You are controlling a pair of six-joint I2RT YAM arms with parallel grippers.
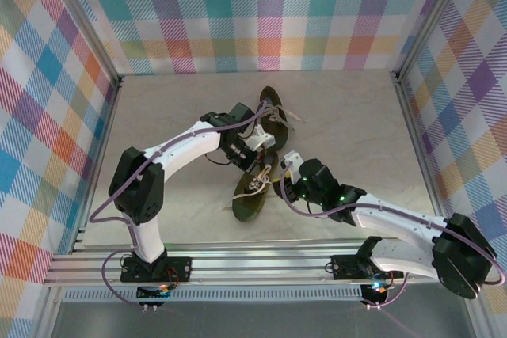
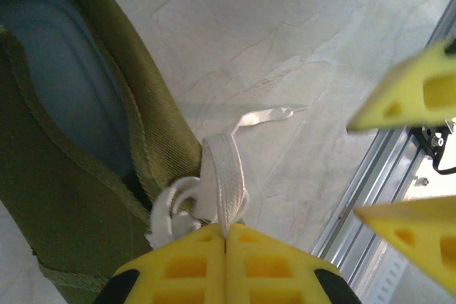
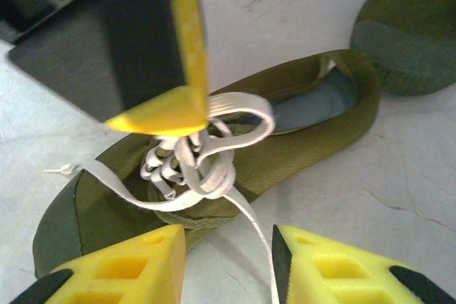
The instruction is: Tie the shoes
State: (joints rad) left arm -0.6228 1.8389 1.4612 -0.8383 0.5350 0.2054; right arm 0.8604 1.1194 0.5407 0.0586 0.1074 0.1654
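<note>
Two dark olive shoes lie mid-table: the near shoe [image 1: 247, 202] and the far shoe [image 1: 273, 108]. My left gripper [image 1: 260, 150] is over the near shoe's lacing. In the left wrist view the left gripper [image 2: 226, 231] is shut on a cream lace loop [image 2: 224, 176] rising from the shoe [image 2: 78, 197]. My right gripper [image 3: 228, 265] is open just off the shoe's side [image 3: 299, 140]. A lace strand [image 3: 258, 236] runs from the knot [image 3: 206, 172] down between its fingers, close to the right-hand one. The left gripper's yellow finger [image 3: 187, 69] holds the loop [image 3: 246, 108] above.
Plaid walls enclose the beige table [image 1: 356, 116]. An aluminium rail [image 1: 261, 263] runs along the near edge. A free lace end [image 2: 274, 114] lies on the table beside the shoe. The far shoe's toe [image 3: 413, 26] sits close behind the near one. The right gripper's fingers [image 2: 406, 94] hang just right of the left gripper.
</note>
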